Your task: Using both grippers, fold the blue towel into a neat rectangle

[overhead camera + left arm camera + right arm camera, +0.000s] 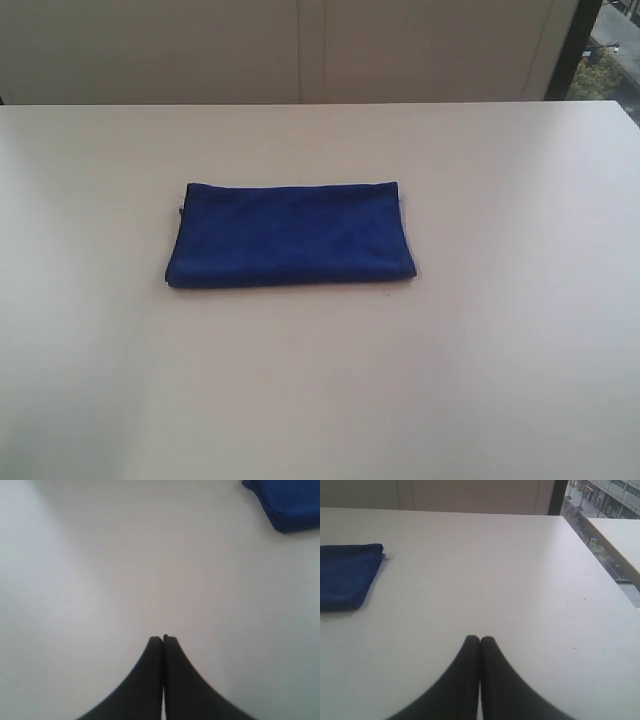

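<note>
One soft, fuzzy blue towel (290, 235) lies folded flat. The left gripper (163, 639) and right gripper (479, 640), both smooth and black, are pinched closed, holding nothing.

A: Exterior view?
B: Raised, looking obliquely down across the table (520, 380); blue towel (290, 235) central, mid-distance.
A: Wrist views?
B: Low, close behind left gripper (163, 640) and right gripper (480, 640); each shares one towel corner.
</note>
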Robot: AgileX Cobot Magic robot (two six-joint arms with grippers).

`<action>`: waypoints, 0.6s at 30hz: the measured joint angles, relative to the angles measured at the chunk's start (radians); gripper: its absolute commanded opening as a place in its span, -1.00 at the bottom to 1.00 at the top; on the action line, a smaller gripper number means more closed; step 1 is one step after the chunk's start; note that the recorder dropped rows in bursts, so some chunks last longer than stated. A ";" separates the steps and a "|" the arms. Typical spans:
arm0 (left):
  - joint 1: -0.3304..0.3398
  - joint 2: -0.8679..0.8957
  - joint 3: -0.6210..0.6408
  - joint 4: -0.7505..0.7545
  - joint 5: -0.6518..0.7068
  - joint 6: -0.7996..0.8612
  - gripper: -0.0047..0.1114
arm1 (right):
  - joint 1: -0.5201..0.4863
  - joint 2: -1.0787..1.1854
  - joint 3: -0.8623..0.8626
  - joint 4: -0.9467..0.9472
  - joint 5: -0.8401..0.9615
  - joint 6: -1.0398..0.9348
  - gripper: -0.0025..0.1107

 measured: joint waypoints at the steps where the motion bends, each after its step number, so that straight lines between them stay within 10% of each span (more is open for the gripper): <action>1: 0.000 0.000 0.013 0.000 -0.008 0.000 -0.92 | 0.000 0.000 0.000 0.000 0.000 0.000 -0.96; 18: 0.000 0.000 0.052 0.004 -0.066 -0.039 -0.92 | 0.000 0.000 0.000 0.000 0.000 0.000 -0.96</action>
